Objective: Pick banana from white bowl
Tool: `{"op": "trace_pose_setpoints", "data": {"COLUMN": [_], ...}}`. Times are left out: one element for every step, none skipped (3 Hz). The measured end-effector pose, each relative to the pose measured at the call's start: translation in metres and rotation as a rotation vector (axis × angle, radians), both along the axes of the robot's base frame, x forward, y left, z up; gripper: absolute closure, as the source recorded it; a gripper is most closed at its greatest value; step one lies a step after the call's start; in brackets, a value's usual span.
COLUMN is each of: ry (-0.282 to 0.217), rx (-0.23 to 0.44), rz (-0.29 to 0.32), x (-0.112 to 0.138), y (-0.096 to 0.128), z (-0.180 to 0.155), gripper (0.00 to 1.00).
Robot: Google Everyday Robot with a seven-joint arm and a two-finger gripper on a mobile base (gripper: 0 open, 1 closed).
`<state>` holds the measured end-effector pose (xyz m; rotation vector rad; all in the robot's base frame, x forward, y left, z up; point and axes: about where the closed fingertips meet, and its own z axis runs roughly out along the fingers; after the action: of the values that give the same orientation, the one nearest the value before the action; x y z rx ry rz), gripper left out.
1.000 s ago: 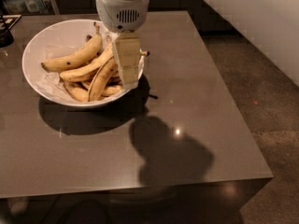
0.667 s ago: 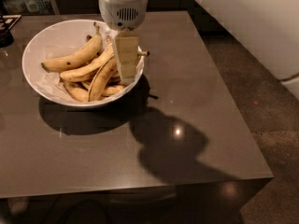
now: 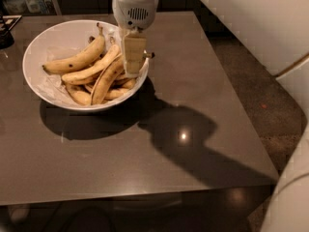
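Observation:
The white bowl point(image 3: 36, 76) stands on the left part of the brown table and holds several bananas. The banana point(image 3: 107, 79), long with a darker greenish-brown edge, lies slanted in the middle of the pile. A paler spotted banana point(image 3: 77, 59) lies above it. My gripper point(image 3: 133, 62) hangs down from its white wrist point(image 3: 135, 4) over the bowl's right side. Its tip is just right of the banana's upper end and hides the bananas behind it. I cannot tell whether it touches the banana.
The brown table point(image 3: 193, 105) runs right and forward of the bowl, with my arm's shadow across it. A dark object point(image 3: 5, 33) stands at the far left edge. My white arm point(image 3: 270, 28) fills the upper right. The floor point(image 3: 270, 115) lies beyond the table's right edge.
My gripper has shifted slightly down and away within the bowl's right side. The arm has swung lower at the right and its shadow has spread. The bananas have not moved.

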<state>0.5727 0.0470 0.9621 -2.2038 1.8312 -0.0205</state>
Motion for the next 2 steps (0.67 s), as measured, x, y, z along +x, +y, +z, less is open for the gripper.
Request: {"op": "trace_pose_setpoints", "data": {"ry": [0.023,0.042], "rx": [0.008,0.009], "rz": [-0.003,-0.001], "x": [0.0068,0.0127], "y": [0.0016,0.0047], "z": [-0.0065,-0.0138], "gripper": [0.3,0.3]}}
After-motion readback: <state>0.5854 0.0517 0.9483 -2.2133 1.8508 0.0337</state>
